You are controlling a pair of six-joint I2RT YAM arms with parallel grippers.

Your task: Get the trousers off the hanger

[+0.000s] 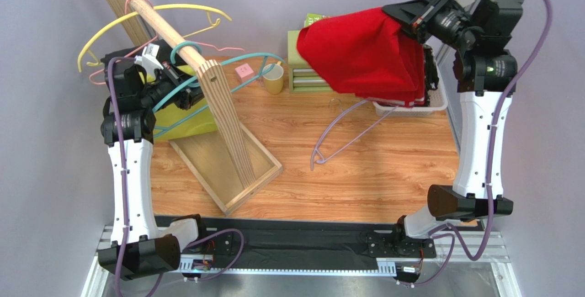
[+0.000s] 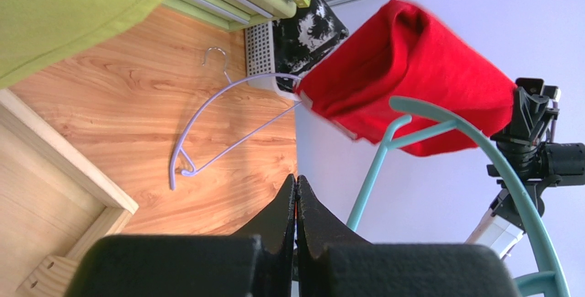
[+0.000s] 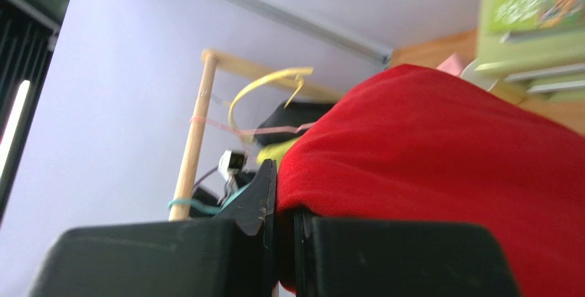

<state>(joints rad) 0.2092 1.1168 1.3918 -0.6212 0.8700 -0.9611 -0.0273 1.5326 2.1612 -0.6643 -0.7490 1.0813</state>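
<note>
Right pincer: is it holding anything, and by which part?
The right pincer holds the red trousers, pinched at an edge of the folded cloth.

The red trousers (image 1: 364,54), upper right of the overhead view, are soft matt cloth with a fine weave. The black trousers (image 2: 312,26), top centre of the left wrist view, are cloth flecked with white, lying in a white perforated plastic basket (image 2: 259,54). The table (image 1: 371,173) is smooth wood grain with a faint sheen. The rod (image 1: 158,23) and frame (image 1: 230,122) at left are pale bare wood. The lilac hanger (image 2: 199,115) looks thin and smooth. The teal hanger (image 2: 480,139) is glossy plastic. The left gripper (image 2: 296,187) is matt black plastic.
</note>
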